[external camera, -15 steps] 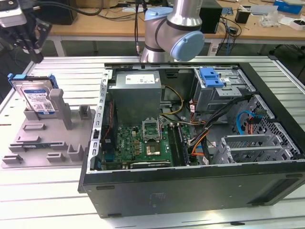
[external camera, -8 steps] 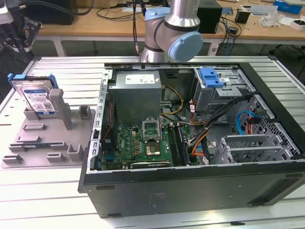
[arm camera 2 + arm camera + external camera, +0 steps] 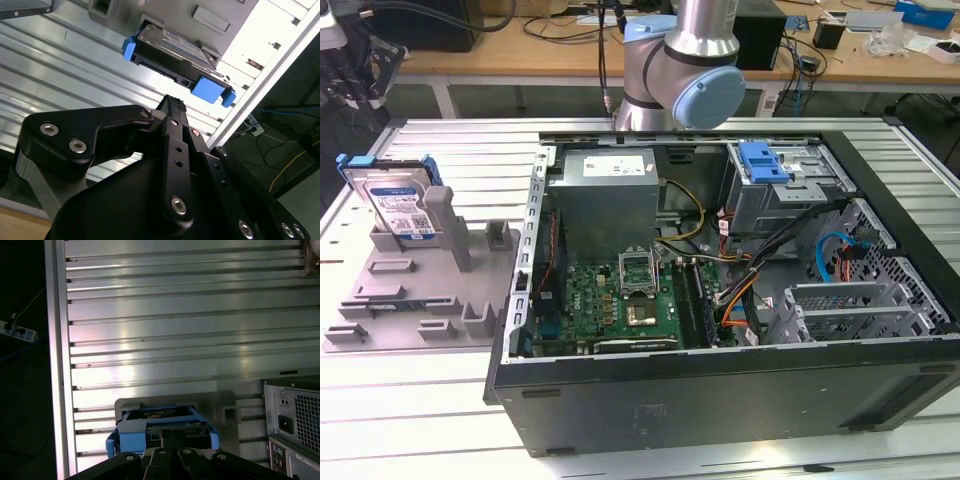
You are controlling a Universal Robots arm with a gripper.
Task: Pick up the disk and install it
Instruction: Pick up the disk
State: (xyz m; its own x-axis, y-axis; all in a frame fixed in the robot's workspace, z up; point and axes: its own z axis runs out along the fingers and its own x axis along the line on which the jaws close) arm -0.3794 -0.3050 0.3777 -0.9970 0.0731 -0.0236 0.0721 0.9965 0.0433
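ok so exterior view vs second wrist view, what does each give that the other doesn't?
Exterior view: the open computer case with its motherboard, the silver cage's blue handle, and the arm above the case. It also places the disk: on edge in the grey fixture tray, at the exterior view's left.
Second wrist view: the claw close up, apart from the disk, plus the disk's dark connector edge between the ends of its blue bracket.
Both: disk, tray, ribbed metal table.
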